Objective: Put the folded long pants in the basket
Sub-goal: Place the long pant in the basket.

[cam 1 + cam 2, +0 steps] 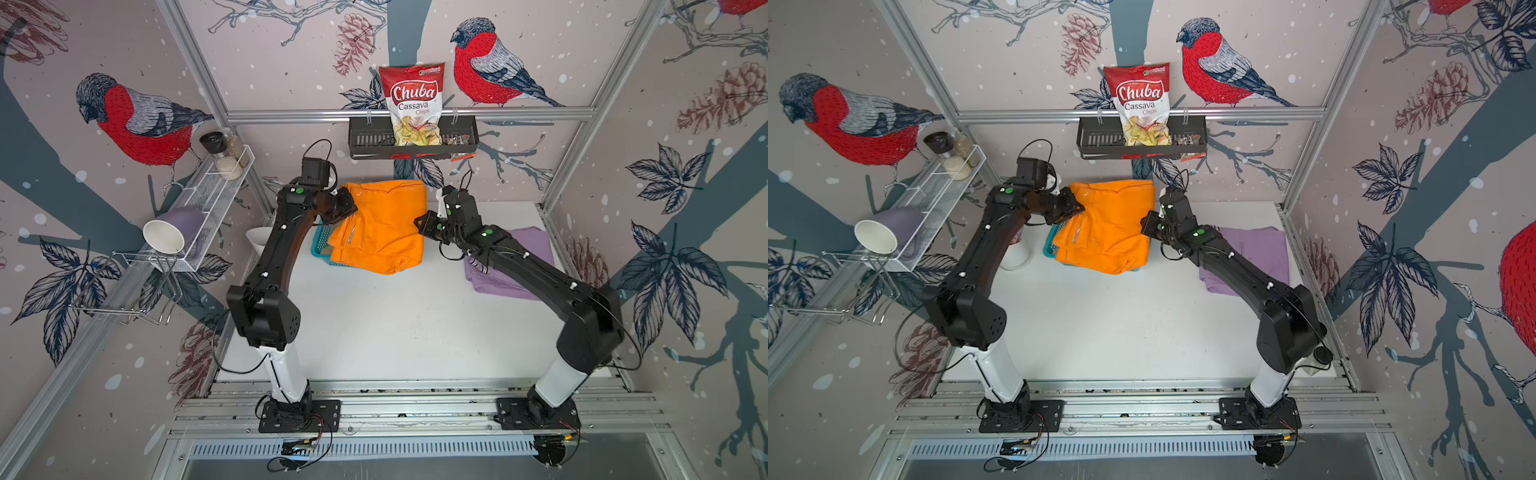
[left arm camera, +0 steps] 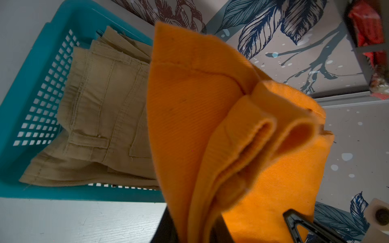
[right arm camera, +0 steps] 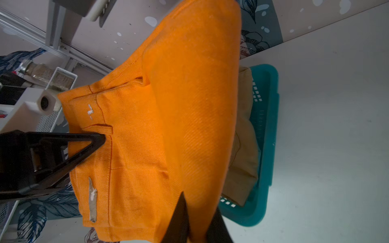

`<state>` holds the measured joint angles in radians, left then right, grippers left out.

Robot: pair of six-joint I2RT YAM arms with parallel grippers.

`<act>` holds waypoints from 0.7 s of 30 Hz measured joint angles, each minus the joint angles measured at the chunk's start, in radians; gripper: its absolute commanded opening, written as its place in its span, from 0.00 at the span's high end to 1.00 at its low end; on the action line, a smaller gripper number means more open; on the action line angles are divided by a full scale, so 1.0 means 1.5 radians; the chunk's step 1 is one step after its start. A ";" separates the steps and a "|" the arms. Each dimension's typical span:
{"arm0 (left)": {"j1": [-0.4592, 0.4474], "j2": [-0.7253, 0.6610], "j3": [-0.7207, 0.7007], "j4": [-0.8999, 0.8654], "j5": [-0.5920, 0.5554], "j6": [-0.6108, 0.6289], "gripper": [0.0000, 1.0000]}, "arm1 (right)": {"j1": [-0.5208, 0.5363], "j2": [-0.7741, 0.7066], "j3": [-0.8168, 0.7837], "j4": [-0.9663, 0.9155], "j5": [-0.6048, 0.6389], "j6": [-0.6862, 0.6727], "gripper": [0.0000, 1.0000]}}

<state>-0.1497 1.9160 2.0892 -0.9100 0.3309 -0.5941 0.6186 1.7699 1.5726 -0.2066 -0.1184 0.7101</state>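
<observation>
The orange folded long pants (image 1: 382,224) (image 1: 1108,224) hang stretched between my two grippers, above the teal basket (image 1: 319,245) (image 1: 1050,243). My left gripper (image 1: 353,208) (image 2: 195,229) is shut on their left edge. My right gripper (image 1: 419,222) (image 3: 199,206) is shut on their right edge. Beige folded pants (image 2: 99,115) (image 3: 244,147) lie inside the basket (image 2: 42,73) (image 3: 267,126). Lilac folded pants (image 1: 536,249) (image 1: 1258,249) lie on the table at the right, partly under my right arm. The orange cloth (image 2: 210,126) (image 3: 179,105) hides most of the basket in both top views.
A white cup (image 1: 1017,253) stands left of the basket, behind my left arm. A black shelf tray (image 1: 365,141) with a chips bag (image 1: 413,104) hangs on the back wall. On the left wall is a white wire rack (image 1: 216,195) with jars and a lilac cup (image 1: 166,232).
</observation>
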 measured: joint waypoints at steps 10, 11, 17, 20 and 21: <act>0.060 0.233 0.188 -0.044 0.011 0.029 1.00 | -0.058 0.281 0.246 -0.029 -0.064 -0.030 1.00; 0.072 0.241 0.179 -0.044 0.023 0.029 1.00 | -0.057 0.297 0.251 -0.027 -0.069 -0.035 1.00; 0.115 0.261 0.132 -0.047 0.087 0.029 1.00 | -0.054 0.348 0.253 -0.020 -0.110 -0.033 1.00; 0.116 0.261 0.132 -0.046 0.093 0.030 1.00 | -0.049 0.344 0.253 -0.021 -0.105 -0.033 1.00; 0.117 0.261 0.132 -0.046 0.093 0.033 1.00 | -0.045 0.341 0.253 -0.025 -0.094 -0.033 1.00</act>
<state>0.0254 2.3074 2.2875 -0.9794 0.4706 -0.5442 0.5514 2.2810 1.9522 -0.2440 -0.2592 0.6609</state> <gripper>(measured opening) 0.194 0.148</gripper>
